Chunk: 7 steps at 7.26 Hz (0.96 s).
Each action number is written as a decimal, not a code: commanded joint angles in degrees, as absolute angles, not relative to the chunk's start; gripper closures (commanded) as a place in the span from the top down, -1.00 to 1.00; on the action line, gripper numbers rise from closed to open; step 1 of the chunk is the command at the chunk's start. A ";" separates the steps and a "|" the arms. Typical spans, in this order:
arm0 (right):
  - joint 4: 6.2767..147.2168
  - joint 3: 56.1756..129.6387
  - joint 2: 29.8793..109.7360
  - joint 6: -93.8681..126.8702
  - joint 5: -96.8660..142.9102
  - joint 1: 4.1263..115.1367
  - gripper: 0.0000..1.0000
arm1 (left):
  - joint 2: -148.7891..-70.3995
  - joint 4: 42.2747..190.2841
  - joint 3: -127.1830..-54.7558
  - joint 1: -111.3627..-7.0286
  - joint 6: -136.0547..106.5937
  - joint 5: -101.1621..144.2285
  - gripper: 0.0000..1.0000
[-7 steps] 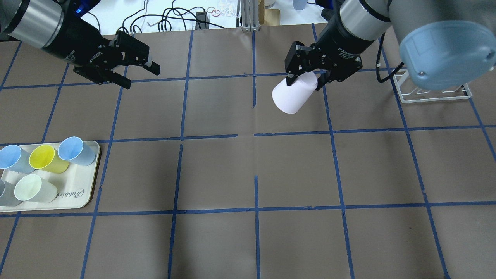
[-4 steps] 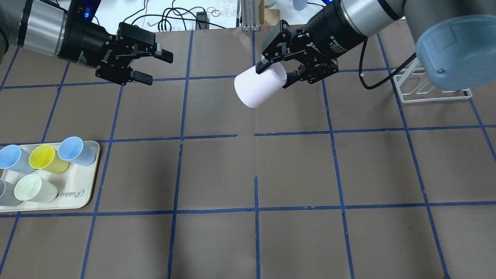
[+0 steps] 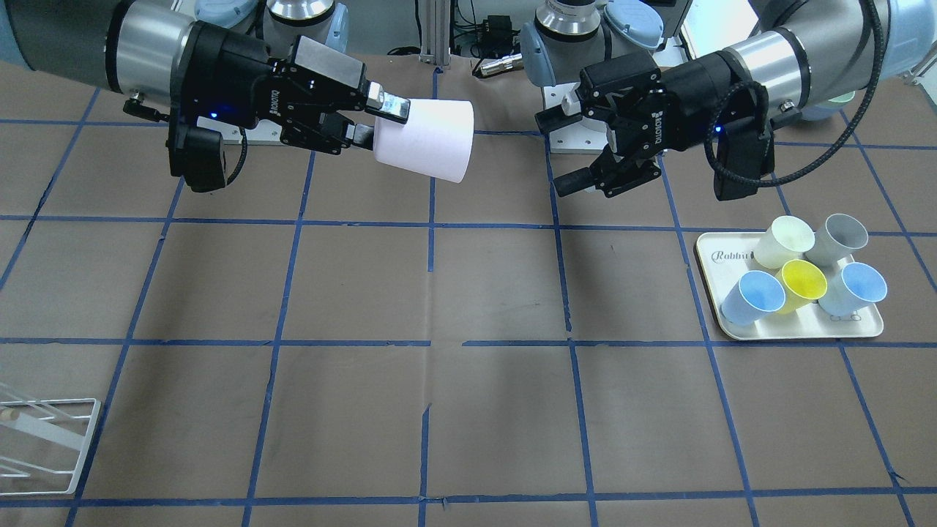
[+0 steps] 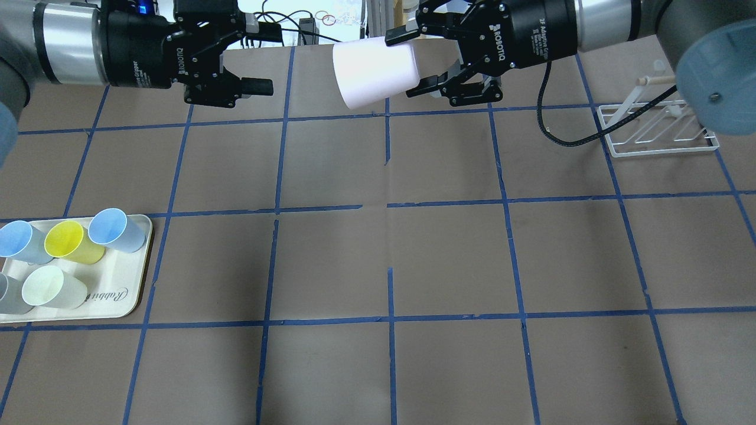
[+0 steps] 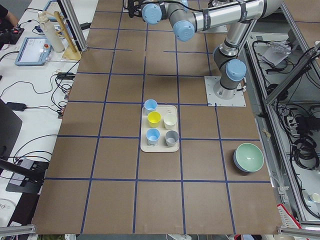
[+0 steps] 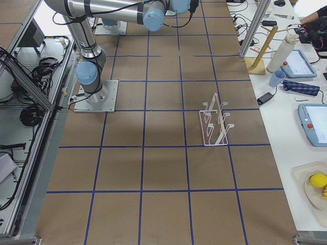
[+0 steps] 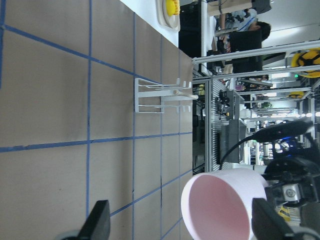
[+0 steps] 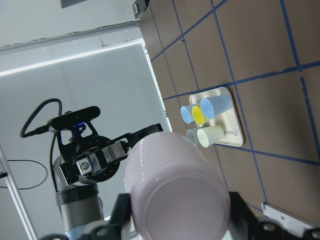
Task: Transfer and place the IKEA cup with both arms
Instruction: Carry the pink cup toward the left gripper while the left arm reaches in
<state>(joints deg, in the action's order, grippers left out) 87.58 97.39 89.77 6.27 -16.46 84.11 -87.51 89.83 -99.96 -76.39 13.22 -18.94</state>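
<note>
Handover in mid-air looks like the step in hand. From the left wrist camera, the nearest things are the left gripper's own fingers, spread wide and touching nothing. Just beyond them is the open mouth of the IKEA cup, which lies on its side in the air with its rim turned toward that gripper. The rim seems to sit nearer one finger than the other, though the view cuts it off low, so I would not swear to it. To do this well, the left arm should centre the cup between its fingers and slide them along the wall past the rim. It should then close gently, since thin plastic will squash or spring out. Only after that should the other side let go.

Behind the cup, the right gripper pinches it at the narrow base end, one finger on each side of the cup, and carries it well above the table. The two grippers face each other and are apart, with the cup between them.
</note>
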 commanded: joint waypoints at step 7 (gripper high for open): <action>86.84 104.06 88.25 6.42 -0.97 84.81 -1.00 | -85.60 87.90 -101.51 -80.51 9.76 -10.46 1.00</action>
